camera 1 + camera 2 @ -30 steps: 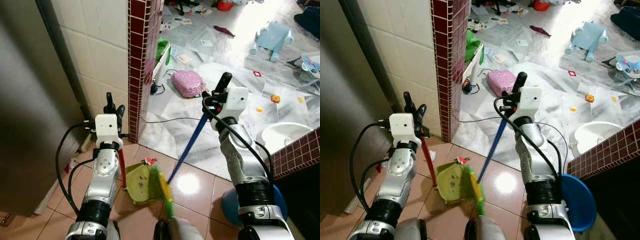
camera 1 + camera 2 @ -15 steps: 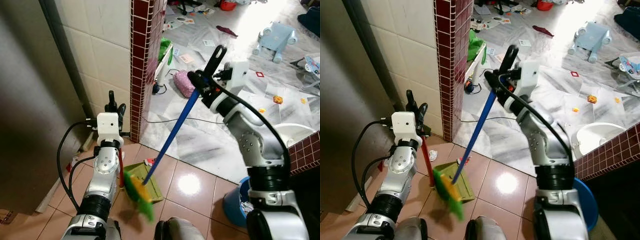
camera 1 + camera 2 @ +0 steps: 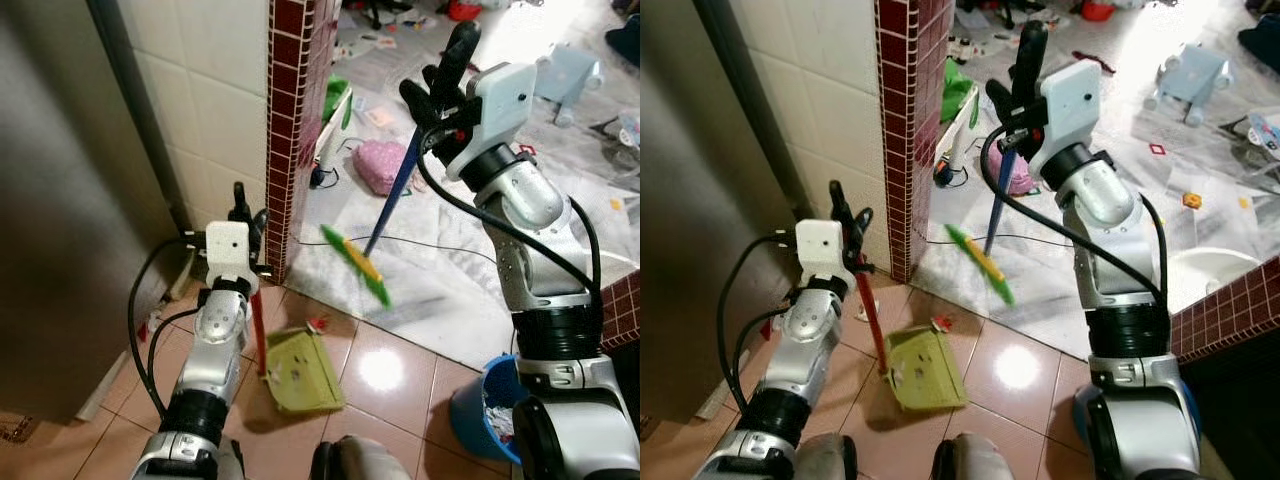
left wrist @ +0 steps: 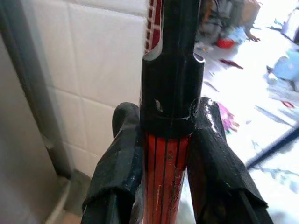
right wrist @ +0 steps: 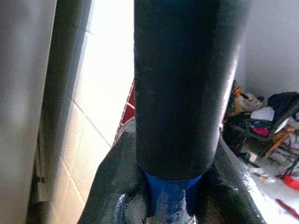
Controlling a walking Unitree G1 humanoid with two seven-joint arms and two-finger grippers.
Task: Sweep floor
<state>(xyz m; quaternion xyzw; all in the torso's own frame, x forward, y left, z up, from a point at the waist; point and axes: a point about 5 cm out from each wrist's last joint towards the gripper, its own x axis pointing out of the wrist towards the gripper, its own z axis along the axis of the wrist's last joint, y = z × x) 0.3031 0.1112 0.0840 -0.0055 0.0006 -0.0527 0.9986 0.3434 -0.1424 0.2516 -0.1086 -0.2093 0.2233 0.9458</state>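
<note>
Left end effector point(image 4: 166, 158) grips red dustpan handle point(image 4: 163, 182) before white tiles point(image 4: 100, 70)

Broom head point(image 3: 356, 266): motion-blurred green and yellow streak at mid frame; its bristles cannot be made out.
Broom handle point(image 5: 184, 84): cut off by the top edge of the right wrist view; its blue part is visible below between the black fingers point(image 5: 117, 196).
Dustpan handle point(image 4: 166, 172): runs off the top and bottom edges of the left wrist view, its sides covered by the fingers.
Small debris point(image 3: 318, 325): too small to identify, beside the dustpan point(image 3: 303, 372).
Blue bin point(image 3: 485, 405): lower right, partly hidden behind the right arm; contents unclear.
Far floor clutter point(image 3: 985, 45): upper frame, washed out by glare and too small to name.
</note>
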